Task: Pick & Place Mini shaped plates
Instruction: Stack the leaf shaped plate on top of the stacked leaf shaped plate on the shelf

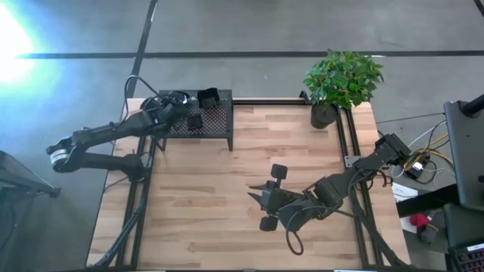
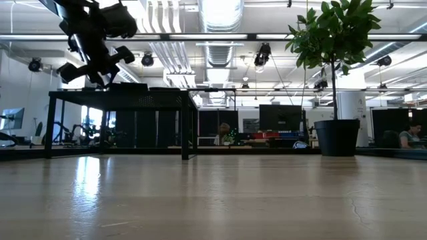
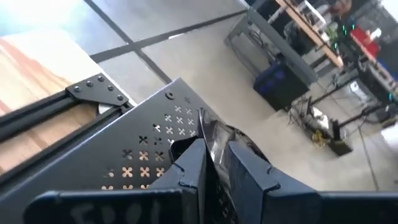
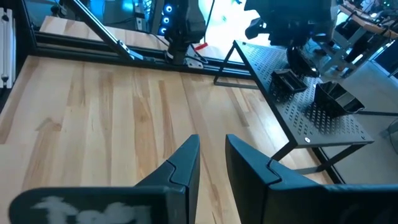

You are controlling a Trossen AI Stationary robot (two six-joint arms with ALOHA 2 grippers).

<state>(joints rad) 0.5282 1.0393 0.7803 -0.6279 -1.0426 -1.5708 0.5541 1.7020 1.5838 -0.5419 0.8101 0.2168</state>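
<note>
Three mini plates, small glossy black square dishes, show on the black perforated stand (image 1: 215, 125) at the table's far left. One (image 1: 208, 97) sits at the stand's far edge, also seen in the right wrist view (image 4: 333, 99). Another is under my left gripper (image 3: 211, 155), which is part open above the stand (image 2: 120, 100). My right gripper (image 4: 211, 149) hovers open over the bare wood at the table's near middle (image 1: 261, 198), holding nothing. My left gripper has its two fingers at the mini plate's thin rim (image 3: 212, 134), coming from above and slanting down. The right wrist view shows the dish (image 4: 283, 84) right below the fingers (image 4: 298, 59), at the stand's top; whether it rests there I cannot tell.
A green plant in a black pot (image 1: 325, 113) stands at the table's far right corner. Black rails (image 1: 344, 151) run along the table's sides. Bare wood (image 1: 227, 219) lies between the stand and the right arm. Cables and equipment sit beyond the right edge.
</note>
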